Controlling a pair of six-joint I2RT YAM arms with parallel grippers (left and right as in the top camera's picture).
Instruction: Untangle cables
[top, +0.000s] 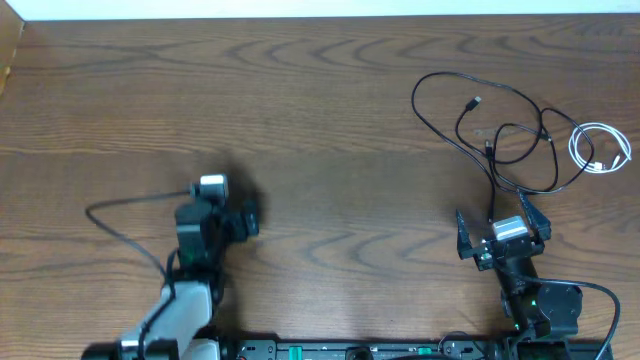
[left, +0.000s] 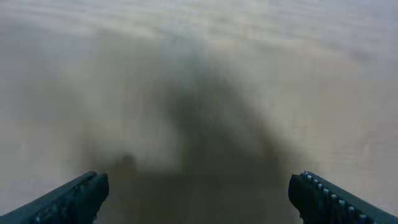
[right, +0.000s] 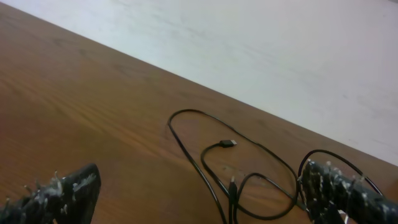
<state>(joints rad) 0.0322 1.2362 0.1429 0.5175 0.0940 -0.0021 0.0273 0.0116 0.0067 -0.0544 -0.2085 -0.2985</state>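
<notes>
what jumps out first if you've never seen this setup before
The loose tangle of black cables sprawled at the far right of the table draws the eye first, with a small coiled white cable beside its right edge. Nearer the robot, the right tool hovers wide open just short of the tangle. The left tool, also open, sits far off to the left over bare wood.

A wood-grain counter (top: 330, 120) carries looped black cables (top: 414, 100) at upper right, a coiled white cable (top: 577, 150) beside them near the right edge.
</notes>
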